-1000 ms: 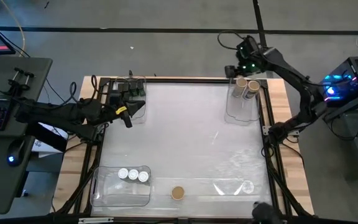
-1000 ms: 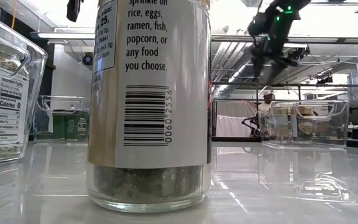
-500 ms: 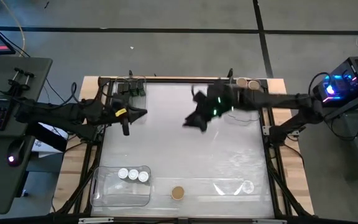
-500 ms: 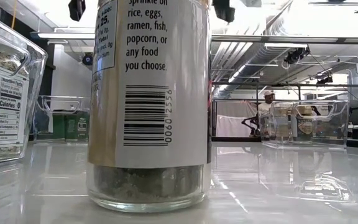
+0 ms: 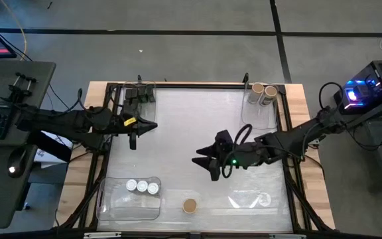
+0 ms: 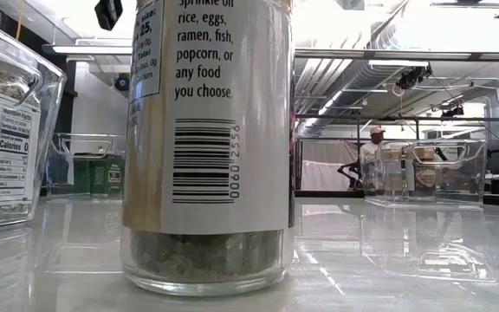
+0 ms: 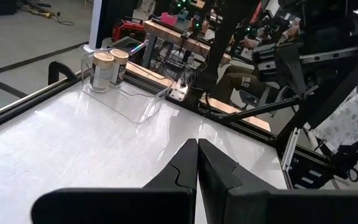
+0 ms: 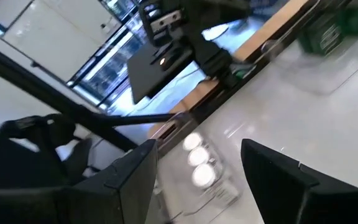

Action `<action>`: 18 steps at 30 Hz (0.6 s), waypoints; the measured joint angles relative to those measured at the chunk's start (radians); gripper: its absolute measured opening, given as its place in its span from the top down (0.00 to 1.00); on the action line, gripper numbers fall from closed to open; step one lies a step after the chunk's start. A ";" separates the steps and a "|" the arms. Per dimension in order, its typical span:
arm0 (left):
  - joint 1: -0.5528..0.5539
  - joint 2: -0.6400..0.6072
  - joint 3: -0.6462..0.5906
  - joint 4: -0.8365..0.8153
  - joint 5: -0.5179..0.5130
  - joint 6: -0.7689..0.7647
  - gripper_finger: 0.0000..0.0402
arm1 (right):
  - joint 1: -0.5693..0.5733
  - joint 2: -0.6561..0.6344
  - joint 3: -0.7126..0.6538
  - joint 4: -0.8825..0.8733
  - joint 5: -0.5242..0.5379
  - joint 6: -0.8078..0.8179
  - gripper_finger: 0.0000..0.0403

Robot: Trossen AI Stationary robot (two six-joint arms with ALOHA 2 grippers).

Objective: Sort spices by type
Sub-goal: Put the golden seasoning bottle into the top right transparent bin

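A loose tan-topped jar (image 5: 190, 206) stands upright on its base near the table's front edge and fills the low view (image 6: 206, 147). Three white-topped jars (image 5: 142, 187) (image 8: 197, 158) stand in a clear bin at the near left. Two tan-topped jars (image 5: 263, 89) (image 7: 107, 67) stand in a bin at the far right. Black boxy containers (image 5: 140, 93) sit in a bin at the far left. My right gripper (image 5: 203, 166) (image 8: 197, 180) hangs open over the table's middle, nothing between its fingers. My left gripper (image 5: 146, 126) (image 7: 197, 168) is shut and holds nothing, near the far-left bin.
No bin lies at the near right. A black frame rail (image 5: 285, 143) runs along the table's edges. Bare white tabletop (image 5: 178, 133) stretches between the bins. A person (image 6: 372, 139) shows far off in the room behind.
My right gripper has swung from above the far-right bin with the tan-topped jars toward the table's middle and near edge, tipping from pointing down to nearly level. It stays open. My left gripper has turned a little in place.
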 joint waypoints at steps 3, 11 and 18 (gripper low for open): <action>0.000 0.000 0.000 -0.001 0.000 -0.027 1.00 | 0.000 0.001 0.000 0.001 0.030 -0.049 0.44; 0.000 0.002 0.000 -0.001 -0.003 -0.088 1.00 | -0.031 0.001 0.000 -0.064 -0.062 -0.091 0.38; 0.000 0.002 0.000 0.000 -0.008 -0.176 1.00 | -0.047 0.020 0.000 -0.199 -0.115 -0.075 0.04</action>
